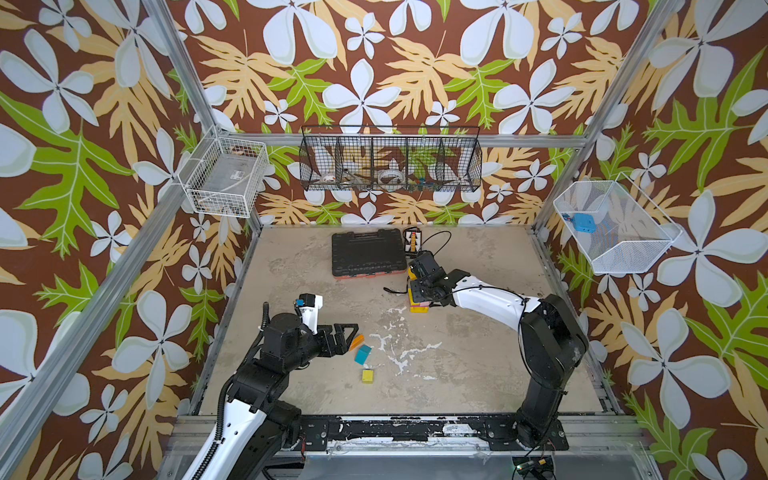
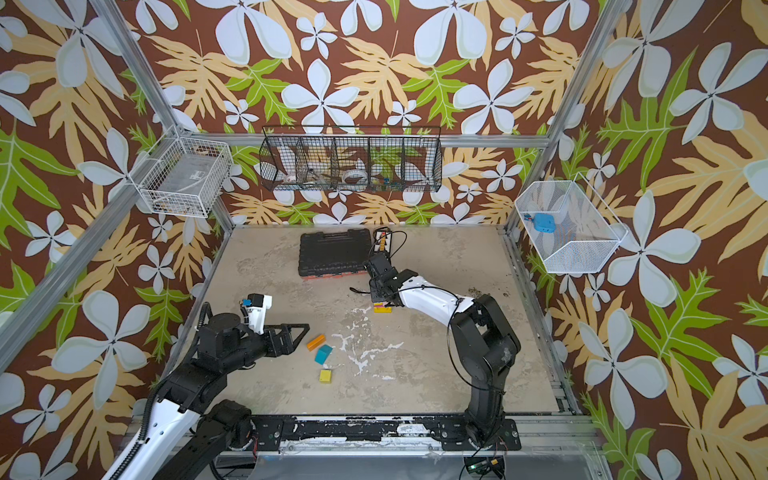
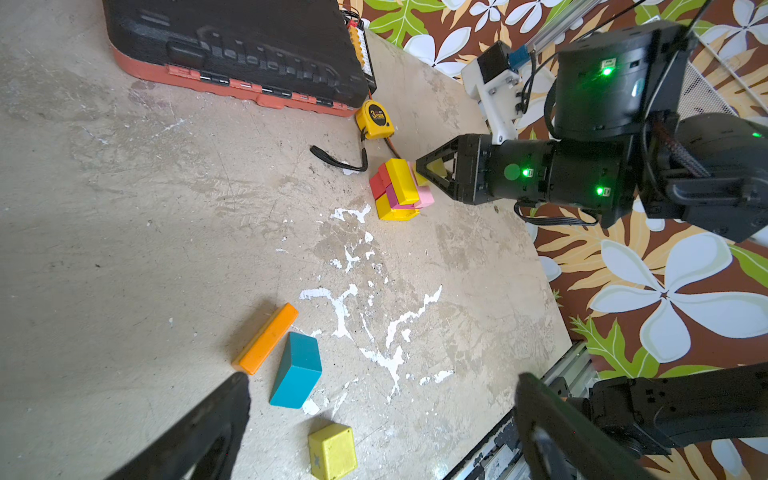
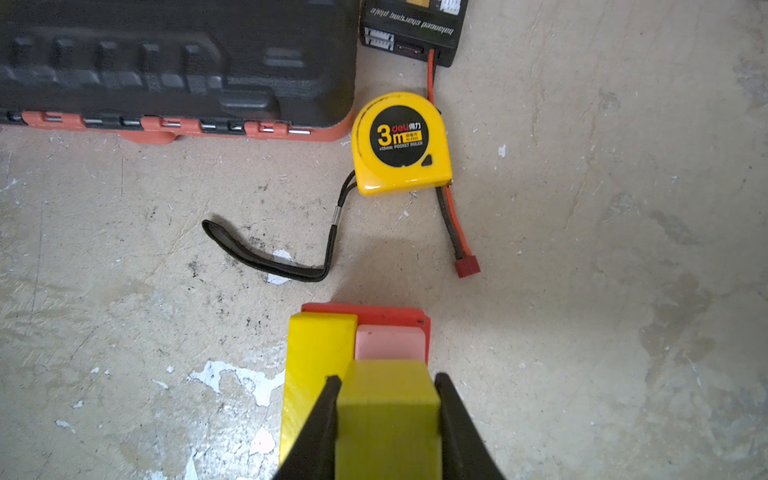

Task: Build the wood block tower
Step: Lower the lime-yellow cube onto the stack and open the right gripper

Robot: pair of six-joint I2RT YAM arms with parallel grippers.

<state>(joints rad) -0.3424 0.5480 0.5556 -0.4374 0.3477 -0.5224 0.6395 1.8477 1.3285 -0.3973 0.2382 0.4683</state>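
Right wrist view, apparently the placing step: right gripper [image 4: 386, 380] clamps a yellow cube [image 4: 388, 419] over the tower [image 4: 390, 340]; next, seat it squarely, then release; left gripper [image 3: 382, 379] gapes, empty.

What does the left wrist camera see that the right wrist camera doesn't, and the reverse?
Only left wrist: an orange bar, a teal block and a loose yellow cube, lying apart from the tower. Only right wrist: a red cable plug. Both: the tower, the yellow tape measure, the black tool case, and the right gripper shut on a yellow block at the tower.
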